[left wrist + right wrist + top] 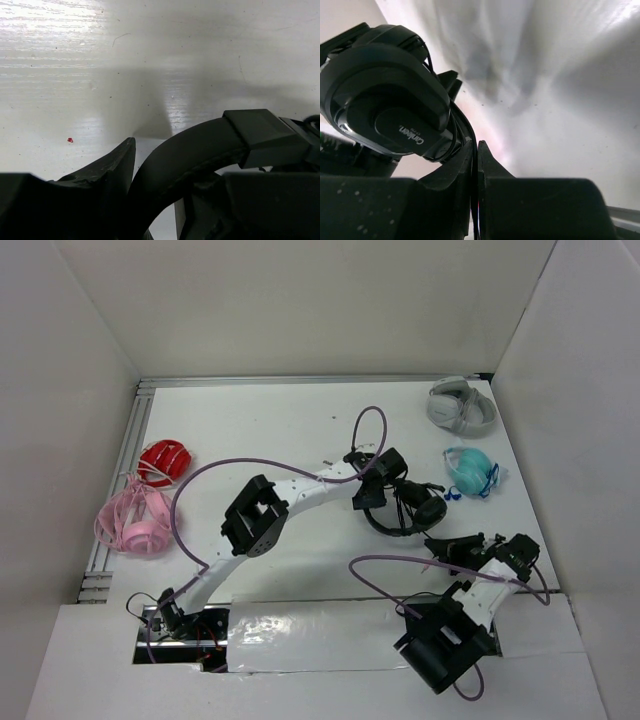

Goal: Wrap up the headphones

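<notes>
Headphones (405, 508) on the surface, cable (462, 122) ready to wind
They sit right of centre on the surface (260, 430); the left tool (372, 478) is open around the headband (195, 147), and the right tool (440, 543) looks pinched on the cable. Steady the band and wind with the cable taut.

The left arm stretches forward, its gripper (376, 478) open around the headphones (408, 512) at the headband. Just right of them, the right gripper (447, 546) has its fingers (447, 187) pinched together on their cable (464, 124).
</notes>
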Robot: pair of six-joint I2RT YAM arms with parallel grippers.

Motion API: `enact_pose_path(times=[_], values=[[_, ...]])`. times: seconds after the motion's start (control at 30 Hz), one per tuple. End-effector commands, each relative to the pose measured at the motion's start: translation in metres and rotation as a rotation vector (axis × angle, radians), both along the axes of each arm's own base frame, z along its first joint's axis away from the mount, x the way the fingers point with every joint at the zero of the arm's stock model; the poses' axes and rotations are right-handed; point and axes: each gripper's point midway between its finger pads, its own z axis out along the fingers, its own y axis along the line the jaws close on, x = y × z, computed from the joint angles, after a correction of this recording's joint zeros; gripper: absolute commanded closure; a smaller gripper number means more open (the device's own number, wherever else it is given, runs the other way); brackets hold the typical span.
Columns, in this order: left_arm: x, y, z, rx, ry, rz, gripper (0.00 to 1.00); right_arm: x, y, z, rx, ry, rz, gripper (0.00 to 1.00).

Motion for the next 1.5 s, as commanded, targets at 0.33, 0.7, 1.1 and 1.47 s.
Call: enact_pose_path(times=[0.33, 0.7, 1.1, 1.47], values=[[0.023, 0.003, 0.006, 0.023, -0.100, 0.014, 0.38, 0.012, 0.003, -0.010, -0.055, 0.030, 0.020, 0.89], [0.014, 0.006, -0.002, 0.019, -0.068, 0.005, 0.37, 0.010, 0.007, 0.001, -0.065, 0.013, 0.082, 0.75], [-0.001, -0.001, 0.013, -0.028, -0.050, -0.026, 0.25, 0.014, 0.027, 0.012, -0.049, -0.028, 0.173, 0.68], [-0.018, 0.001, 0.029, -0.046, -0.016, -0.046, 0.01, 0.053, 0.025, 0.039, -0.118, -0.069, 0.085, 0.69]])
